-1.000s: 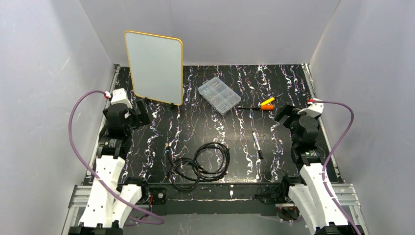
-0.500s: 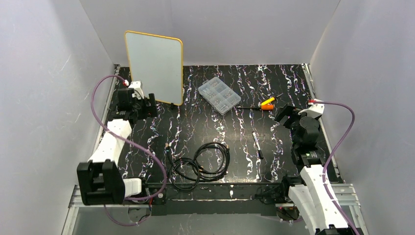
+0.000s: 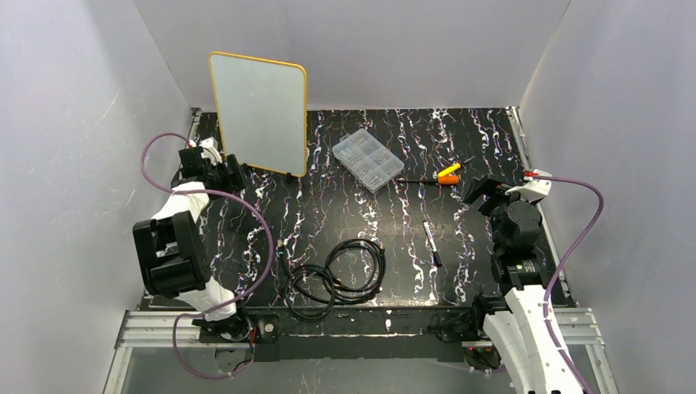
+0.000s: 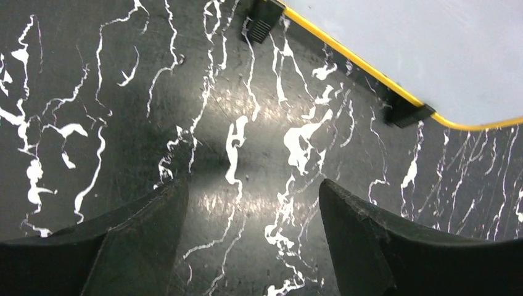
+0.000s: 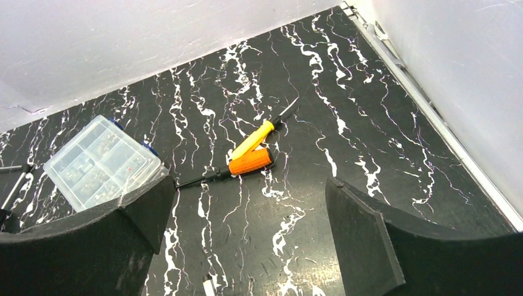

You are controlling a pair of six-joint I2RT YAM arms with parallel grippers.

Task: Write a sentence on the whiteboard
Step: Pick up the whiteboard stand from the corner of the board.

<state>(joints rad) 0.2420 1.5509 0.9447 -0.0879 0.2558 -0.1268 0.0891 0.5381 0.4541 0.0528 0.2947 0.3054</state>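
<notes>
The whiteboard (image 3: 258,111) stands upright at the back left, yellow-framed, on small black feet (image 4: 408,114). Its face is bare white and no sentence is in view. My left gripper (image 3: 232,171) hovers low over the table just in front of the board's lower left corner. In the left wrist view the whiteboard (image 4: 425,49) fills the upper right, and the left gripper (image 4: 253,206) is open with only tabletop between its fingers. My right gripper (image 3: 479,190) is open at the right side, empty (image 5: 250,200). A black marker (image 3: 432,242) lies on the table, left of the right arm.
A clear compartment box (image 3: 368,159) sits mid-back, and an orange screwdriver (image 5: 250,161) and a yellow one (image 5: 253,140) lie ahead of the right gripper. Coiled black cables (image 3: 336,275) lie near the front centre. Grey walls close in the left, right and back.
The left arm has reached back toward the board's lower left corner, its elbow folding down at the front left. Its jaws have narrowed a little. The right arm has barely shifted.
</notes>
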